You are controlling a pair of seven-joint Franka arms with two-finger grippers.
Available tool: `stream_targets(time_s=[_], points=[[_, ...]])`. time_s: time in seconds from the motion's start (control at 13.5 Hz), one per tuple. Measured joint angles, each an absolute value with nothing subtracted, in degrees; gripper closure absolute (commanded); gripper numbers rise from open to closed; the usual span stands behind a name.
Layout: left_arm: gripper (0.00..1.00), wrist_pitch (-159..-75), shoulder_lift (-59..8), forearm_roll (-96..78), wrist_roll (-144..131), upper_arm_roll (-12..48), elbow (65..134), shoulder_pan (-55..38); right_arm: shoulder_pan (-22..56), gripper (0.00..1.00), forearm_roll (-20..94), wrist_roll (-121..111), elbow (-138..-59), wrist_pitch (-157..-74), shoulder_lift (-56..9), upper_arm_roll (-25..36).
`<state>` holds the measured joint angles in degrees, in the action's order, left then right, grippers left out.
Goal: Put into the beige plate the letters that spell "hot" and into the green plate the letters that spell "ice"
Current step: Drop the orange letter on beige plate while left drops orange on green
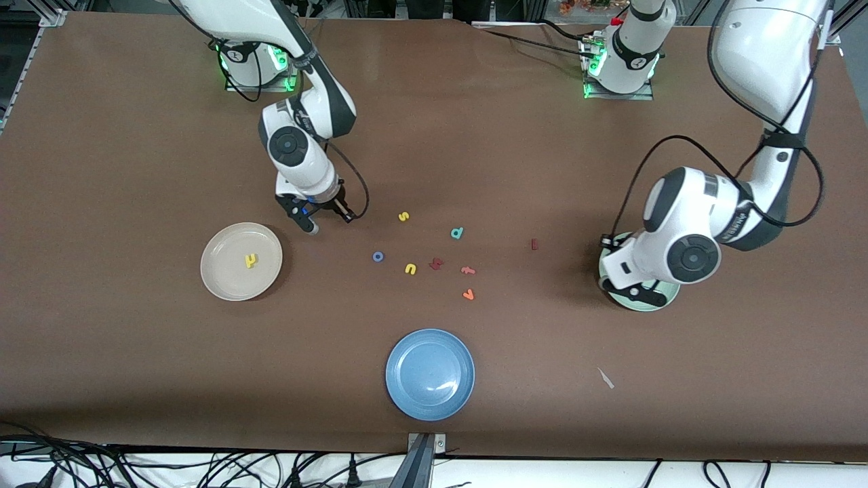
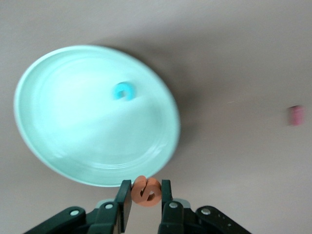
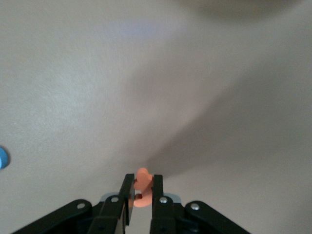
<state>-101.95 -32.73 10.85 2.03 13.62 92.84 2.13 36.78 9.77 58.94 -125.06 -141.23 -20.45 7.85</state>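
The beige plate (image 1: 241,261) lies toward the right arm's end with the yellow "h" (image 1: 251,260) in it. Beside that plate, just above the table, my right gripper (image 1: 325,215) (image 3: 142,183) is shut on the orange "t" (image 3: 143,176). The blue "o" (image 1: 378,256) and the dark red "i" (image 1: 534,244) (image 2: 295,115) lie on the table. The green plate (image 1: 668,298) (image 2: 58,161) holds the teal "c" (image 2: 123,91). My left gripper (image 1: 634,290) (image 2: 146,191) hangs at that plate's rim, shut on the orange "e" (image 2: 146,190).
A blue plate (image 1: 430,373) sits near the front camera. Loose letters lie mid-table: a yellow "s" (image 1: 403,216), a teal "d" (image 1: 457,233), a yellow "n" (image 1: 410,269), a dark red angular one (image 1: 436,263), a salmon one (image 1: 468,270), an orange one (image 1: 468,294).
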Motion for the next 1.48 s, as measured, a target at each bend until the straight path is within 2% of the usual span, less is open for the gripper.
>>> stream_targets(time_s=[0.15,0.3,0.67,0.74,0.82,0.89,0.97,1.04,1.11,1.26,1.48], points=[[0.9,-101.99,-33.64,11.36,3.28,13.62,93.1,3.85,36.69,1.0,9.44,44.55,-124.79,-135.22,-16.73,12.99],[0.9,-102.19,-34.54,11.51,3.54,13.6,93.27,4.76,36.59,1.0,8.77,33.47,-125.11,-133.47,-15.02,17.42],[0.88,-111.83,-36.2,13.31,3.64,13.59,99.78,7.61,36.36,1.0,5.52,8.68,-125.52,-137.24,-16.13,25.51],[0.68,-113.29,-36.31,13.57,3.67,13.59,100.85,8.15,36.08,1.0,5.51,4.75,-125.54,-139.14,-16.73,26.33],[0.12,-114.02,-36.37,13.58,3.73,13.59,101.43,8.46,35.74,1.0,5.46,1.84,-125.55,-140.87,-17.49,26.7],[0.0,-114.36,-36.38,13.58,3.76,13.59,101.71,8.61,35.35,1.0,5.42,-0.81,-125.55,-142.33,-18.31,26.76],[0.0,-114.44,-36.38,13.58,3.76,13.61,101.75,8.64,34.97,1.0,5.41,-3.79,-125.55,-143.62,-19.16,26.77],[0.0,-114.44,-36.37,13.58,3.76,13.73,101.74,8.64,34.49,0.75,5.39,-7.27,-125.48,-144.71,-19.85,26.78],[0.0,-114.41,-36.34,13.58,3.74,14.01,101.73,8.61,33.75,0.01,5.4,-11.22,-125.32,-145.51,-20.51,26.79],[0.0,-113.9,-35.92,13.57,3.21,15.86,101.57,8.64,32.3,0.0,6.53,-15.5,-124.76,-145.88,-20.98,26.73],[0.0,-112.82,-34.49,13.55,-6.99,22.54,101.29,8.43,32.33,0.0,12.33,-11.25,-123.78,-144.72,-20.45,23.85]])
